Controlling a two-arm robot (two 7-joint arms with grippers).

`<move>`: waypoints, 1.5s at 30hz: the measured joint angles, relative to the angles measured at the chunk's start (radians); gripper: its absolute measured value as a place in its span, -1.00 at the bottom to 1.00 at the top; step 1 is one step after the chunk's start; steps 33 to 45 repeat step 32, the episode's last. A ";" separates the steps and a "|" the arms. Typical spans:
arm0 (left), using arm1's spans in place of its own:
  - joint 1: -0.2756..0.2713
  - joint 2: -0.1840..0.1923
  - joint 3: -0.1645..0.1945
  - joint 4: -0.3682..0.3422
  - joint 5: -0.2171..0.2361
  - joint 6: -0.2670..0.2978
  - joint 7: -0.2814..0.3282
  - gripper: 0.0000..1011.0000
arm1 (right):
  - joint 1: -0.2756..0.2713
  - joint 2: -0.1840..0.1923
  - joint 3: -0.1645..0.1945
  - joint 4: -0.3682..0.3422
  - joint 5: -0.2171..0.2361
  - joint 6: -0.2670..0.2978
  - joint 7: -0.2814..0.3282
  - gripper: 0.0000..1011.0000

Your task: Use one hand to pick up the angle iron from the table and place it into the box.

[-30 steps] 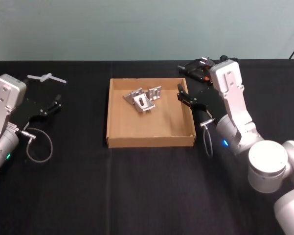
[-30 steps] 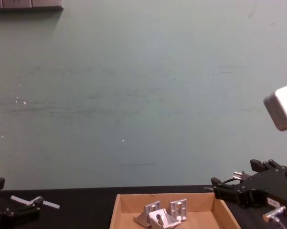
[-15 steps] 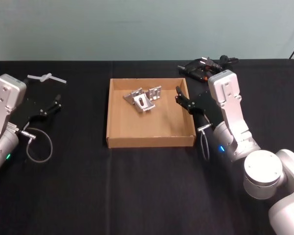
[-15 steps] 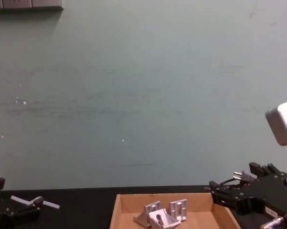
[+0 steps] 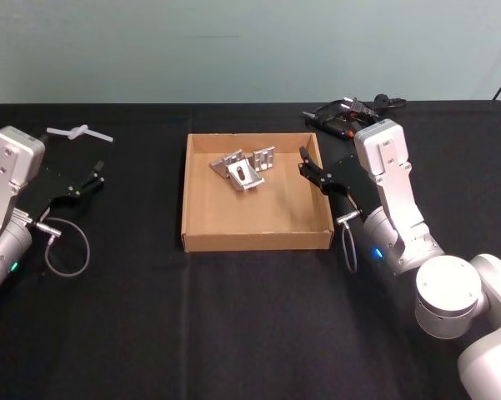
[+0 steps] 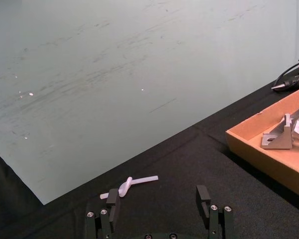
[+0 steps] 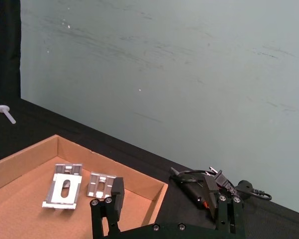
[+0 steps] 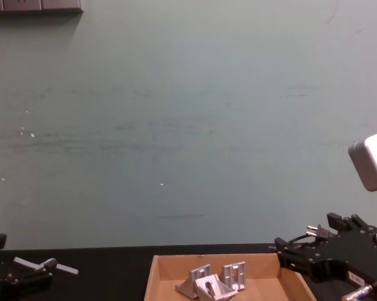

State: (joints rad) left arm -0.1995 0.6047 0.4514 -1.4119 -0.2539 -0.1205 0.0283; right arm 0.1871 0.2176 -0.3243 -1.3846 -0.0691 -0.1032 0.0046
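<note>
Black table under everything; black corded tool with an orange button at the far right, a white knotted strip at the far left. Nothing between the pincers and the box. Inside the box, toward its far wall, three silver angle irons bunched and touching, the front one tilted with its slotted face upward, long axis running diagonally. Right pincer over the box's right wall, released and empty, near the irons but apart. Left pincer released, parked well apart at the left.
</note>
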 joint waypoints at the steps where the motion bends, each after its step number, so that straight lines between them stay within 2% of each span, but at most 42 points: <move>1: 0.000 0.000 0.000 0.000 0.000 0.000 0.000 0.99 | 0.000 0.000 0.000 0.000 0.000 0.000 0.000 0.98; 45: 0.000 0.000 0.000 0.000 0.000 0.000 0.000 0.99 | 0.000 0.001 -0.001 -0.001 0.000 -0.001 -0.001 0.98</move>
